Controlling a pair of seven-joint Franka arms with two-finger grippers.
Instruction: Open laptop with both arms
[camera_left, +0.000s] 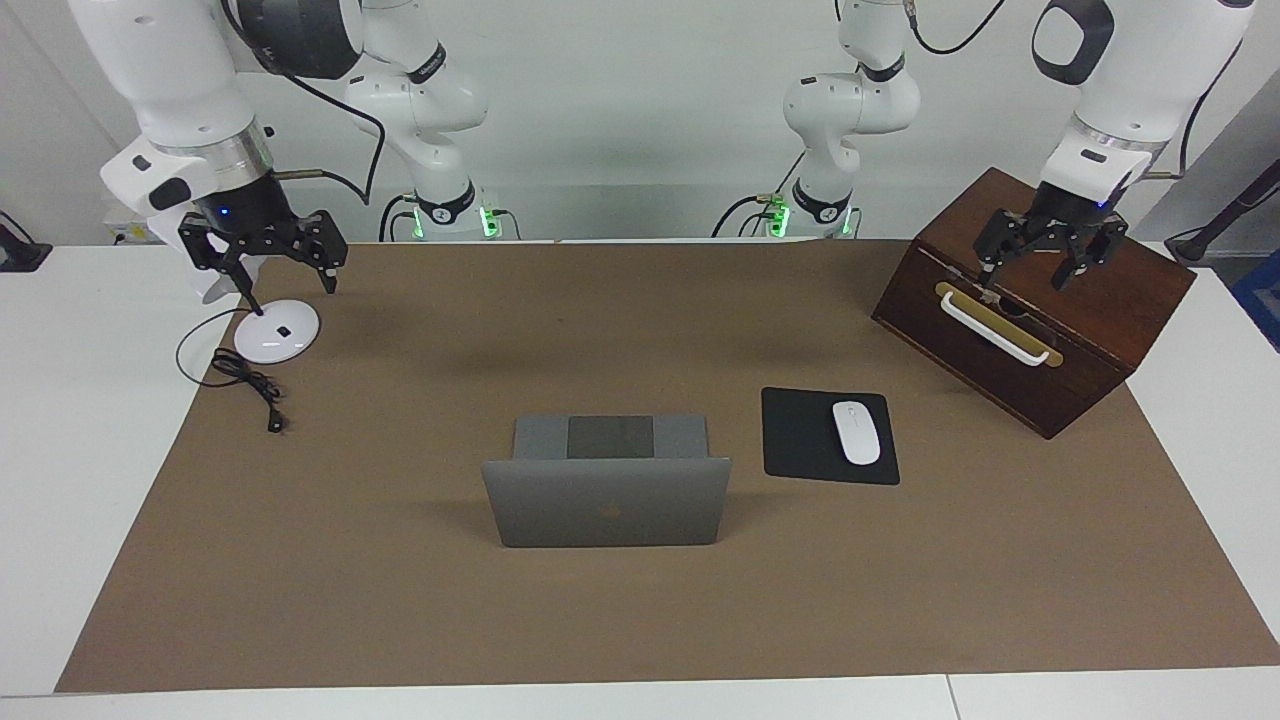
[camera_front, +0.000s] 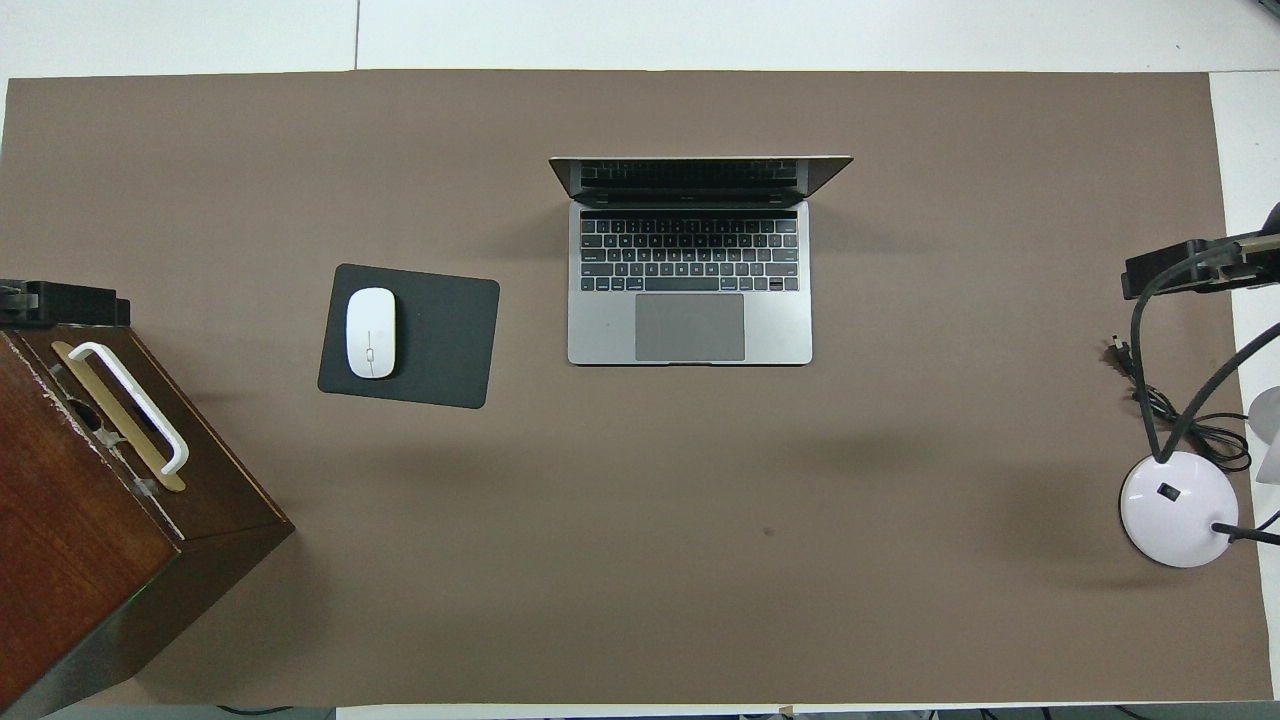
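Facing view first: the laptop sits in the middle of the brown mat on the desk, its lid raised, the lid's back with the logo turned away from me and the deck with the dark trackpad toward me. Overhead, the laptop shows its black keyboard and grey trackpad, the screen tilted up at the edge farthest from me.

My left fingers hang over the dark wooden box at my left arm's end of the desk, above its white handle, spread wide and holding nothing. My right fingers hang beyond the white round lamp base at my right arm's end, also spread, gripping nothing; the lamp's thin black stem rises just beside one fingertip, and I cannot tell whether it touches. A black cord lies coiled beside the base.

Between the laptop and the box lies a black mouse pad carrying a white mouse. Both of my arms are well apart from the laptop.
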